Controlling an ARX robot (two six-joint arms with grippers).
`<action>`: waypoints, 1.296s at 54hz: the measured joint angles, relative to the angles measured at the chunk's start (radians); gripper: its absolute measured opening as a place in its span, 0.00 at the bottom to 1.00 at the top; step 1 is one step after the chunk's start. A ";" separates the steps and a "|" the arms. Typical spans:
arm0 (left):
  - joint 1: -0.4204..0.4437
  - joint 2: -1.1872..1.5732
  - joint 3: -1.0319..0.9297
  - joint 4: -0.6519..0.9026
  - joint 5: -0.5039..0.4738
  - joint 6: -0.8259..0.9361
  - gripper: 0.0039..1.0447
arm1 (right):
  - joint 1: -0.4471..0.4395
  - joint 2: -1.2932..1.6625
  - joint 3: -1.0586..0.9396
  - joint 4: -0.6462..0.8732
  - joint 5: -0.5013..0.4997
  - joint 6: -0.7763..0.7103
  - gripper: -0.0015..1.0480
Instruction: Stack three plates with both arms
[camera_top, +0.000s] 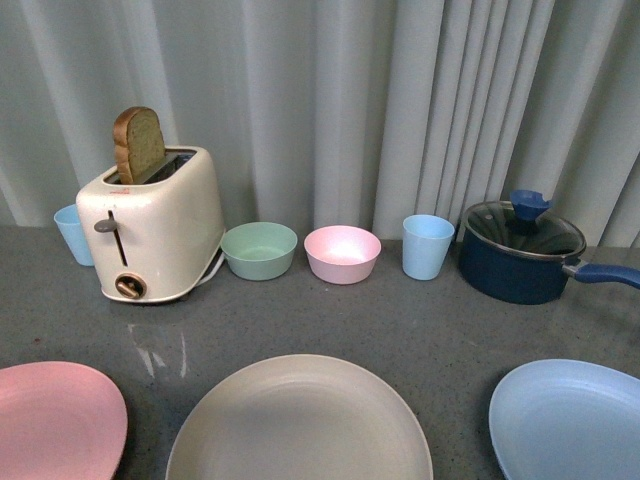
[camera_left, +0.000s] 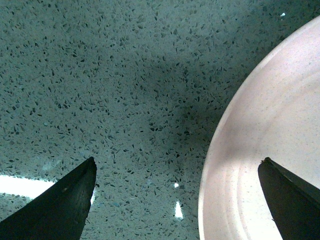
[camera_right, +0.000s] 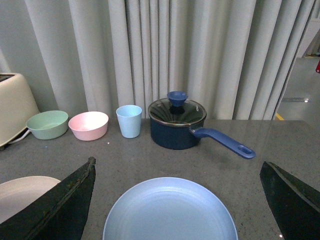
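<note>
Three unstacked: pink plate and light blue plate flank the beige-grey plate. Jaws of left gripper and right gripper stand open; a rim-grasp looks next.

Toaster; green bowl; pink bowl; saucepan

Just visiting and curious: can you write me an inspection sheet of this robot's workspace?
Surface: grey speckled counter, a few glare spots.
Job's things: pink plate, beige plate and light blue plate lie apart in a row, unstacked.
Clutter: toaster holding a bread slice, green bowl, pink bowl, blue cup beside the toaster, second blue cup, lidded blue saucepan.
Grippers: left gripper open, straddling the pink plate's rim; right gripper open, facing the light blue plate.
Cables: pale cord beside the toaster.
Surroundings: pale curtain behind.
</note>
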 joint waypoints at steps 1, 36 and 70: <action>0.000 0.001 0.000 -0.001 0.002 0.000 0.94 | 0.000 0.000 0.000 0.000 0.000 0.000 0.93; -0.022 0.058 -0.007 0.013 -0.013 0.008 0.94 | 0.000 0.000 0.000 0.000 0.000 0.000 0.93; -0.034 0.068 0.014 -0.035 -0.014 0.018 0.46 | 0.000 0.000 0.000 0.000 0.000 0.000 0.93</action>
